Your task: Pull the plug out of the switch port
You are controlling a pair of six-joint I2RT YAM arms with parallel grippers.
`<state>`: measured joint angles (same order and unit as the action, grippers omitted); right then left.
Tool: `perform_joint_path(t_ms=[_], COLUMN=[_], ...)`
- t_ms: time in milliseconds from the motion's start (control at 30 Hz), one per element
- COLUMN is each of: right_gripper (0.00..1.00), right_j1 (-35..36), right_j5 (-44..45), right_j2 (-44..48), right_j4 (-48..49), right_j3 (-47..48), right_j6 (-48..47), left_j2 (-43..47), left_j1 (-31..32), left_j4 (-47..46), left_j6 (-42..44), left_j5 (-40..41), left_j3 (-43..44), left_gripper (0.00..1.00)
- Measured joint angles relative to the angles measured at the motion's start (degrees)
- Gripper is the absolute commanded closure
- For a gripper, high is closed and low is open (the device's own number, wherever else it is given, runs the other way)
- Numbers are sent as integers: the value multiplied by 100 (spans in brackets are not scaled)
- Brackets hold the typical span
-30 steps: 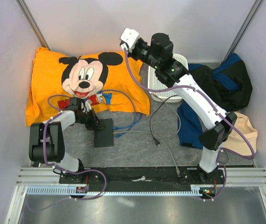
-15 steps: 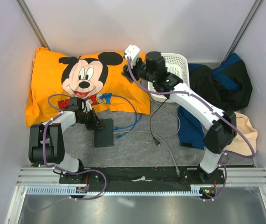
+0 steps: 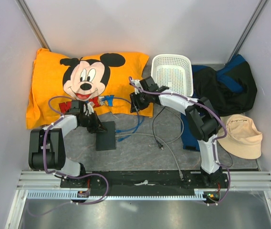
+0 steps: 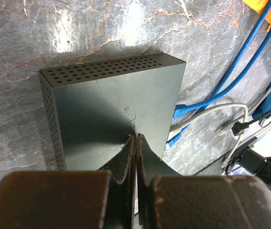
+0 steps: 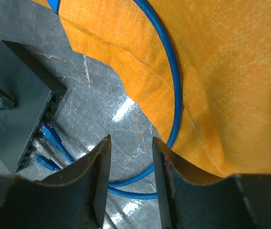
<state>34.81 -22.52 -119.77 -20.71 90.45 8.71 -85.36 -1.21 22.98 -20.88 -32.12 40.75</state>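
Note:
The switch port [image 3: 106, 136] is a flat dark-grey box on the grey table, also in the left wrist view [image 4: 111, 105] and the right wrist view [image 5: 16, 109]. Two blue plugs [image 4: 179, 112] and a grey plug [image 4: 173, 129] sit in its sockets; they also show in the right wrist view [image 5: 49, 136]. My left gripper [image 3: 96, 125] is shut, its tips [image 4: 135, 137] pressing on the box's top. My right gripper [image 3: 134, 106] is open and empty [image 5: 130, 143], low over the blue cables [image 5: 171, 95] at the orange pillow's edge, apart from the plugs.
An orange Mickey pillow [image 3: 78, 86] lies at the back left. A white basket [image 3: 173, 74], dark clothes [image 3: 225, 86] and a beige hat [image 3: 242, 136] are on the right. A black cord [image 3: 156, 124] and a grey cable [image 3: 168, 152] run across the middle.
My right arm has swung down from high near the basket to low over the blue cables at the pillow's edge. The left gripper and the switch have not moved.

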Motion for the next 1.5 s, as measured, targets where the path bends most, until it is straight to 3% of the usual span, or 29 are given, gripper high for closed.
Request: perform_joint_path(t_ms=[567, 1133, 1267, 1500], right_gripper=[62, 64, 53, 54], right_j1=[-120, -254, -249, -245], right_j5=[332, 133, 164, 201], right_j2=[-544, 90, 90, -9], right_j4=[-240, -490, -509, -505], right_j3=[323, -295, -424, -457], right_j6=[223, 249, 260, 358], left_j2=[107, 92, 92, 92], left_j1=[7, 7, 7, 7], left_j4=[-120, -129, -129, -129], left_j6=[-2, -2, -2, -2], left_j5=[28, 15, 13, 13], left_j3=[-103, -103, -103, -103], left_gripper=[96, 96, 96, 96])
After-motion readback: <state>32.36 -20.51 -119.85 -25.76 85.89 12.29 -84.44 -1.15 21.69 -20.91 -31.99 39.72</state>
